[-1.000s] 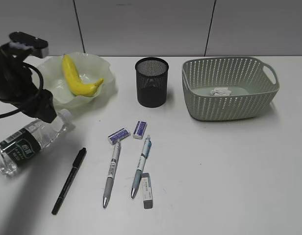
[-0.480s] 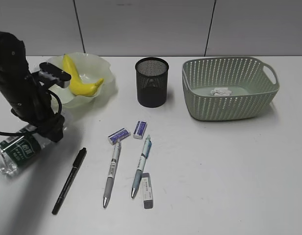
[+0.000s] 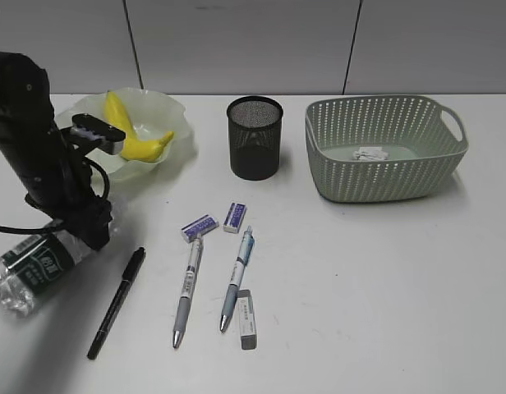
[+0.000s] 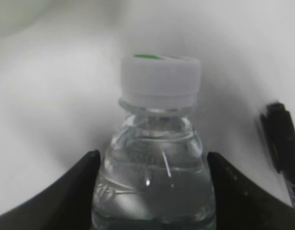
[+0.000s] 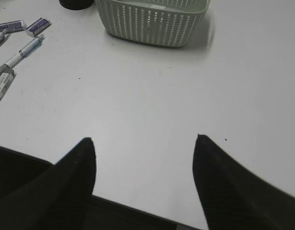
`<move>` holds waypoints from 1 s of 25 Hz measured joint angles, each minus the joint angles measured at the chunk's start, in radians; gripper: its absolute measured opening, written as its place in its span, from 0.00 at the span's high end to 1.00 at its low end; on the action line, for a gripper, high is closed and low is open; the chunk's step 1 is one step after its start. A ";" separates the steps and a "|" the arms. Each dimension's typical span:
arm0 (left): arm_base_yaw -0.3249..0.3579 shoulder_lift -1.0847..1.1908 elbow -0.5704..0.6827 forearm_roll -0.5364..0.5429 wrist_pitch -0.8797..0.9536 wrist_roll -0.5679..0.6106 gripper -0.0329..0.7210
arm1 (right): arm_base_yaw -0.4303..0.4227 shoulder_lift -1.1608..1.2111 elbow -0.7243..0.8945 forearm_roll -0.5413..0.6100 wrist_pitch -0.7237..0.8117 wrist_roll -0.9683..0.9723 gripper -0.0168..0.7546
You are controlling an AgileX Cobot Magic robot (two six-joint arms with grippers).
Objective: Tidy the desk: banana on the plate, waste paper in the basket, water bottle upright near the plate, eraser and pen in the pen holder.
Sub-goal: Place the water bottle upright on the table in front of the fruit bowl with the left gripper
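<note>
Left jaws flank water bottle [image 4: 154, 177] shoulder (bottle lying down).

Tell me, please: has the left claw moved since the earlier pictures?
Yes. The left claw has come down and toward the camera, farther from the plate, and now straddles the neck of the water bottle.

Clear glossy plastic water bottle [image 4: 154, 182], matte desk [image 3: 384, 287].

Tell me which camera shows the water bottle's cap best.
The left wrist view: the cap fills the middle, white with a green top, above the clear neck of the water bottle. In the exterior view the arm hides the cap; only the bottle's body shows. The right wrist view misses it.
</note>
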 joint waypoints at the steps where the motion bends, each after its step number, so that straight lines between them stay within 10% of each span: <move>1: 0.000 -0.008 0.000 -0.022 0.021 0.000 0.31 | 0.000 0.000 0.000 0.000 0.000 0.000 0.32; 13: -0.002 -0.402 0.104 -0.117 0.015 0.001 0.32 | 0.000 0.000 0.000 0.000 0.000 0.000 0.32; 25: -0.002 -0.514 0.482 -0.255 -0.653 0.001 0.32 | 0.000 0.000 0.000 0.000 0.000 0.000 0.32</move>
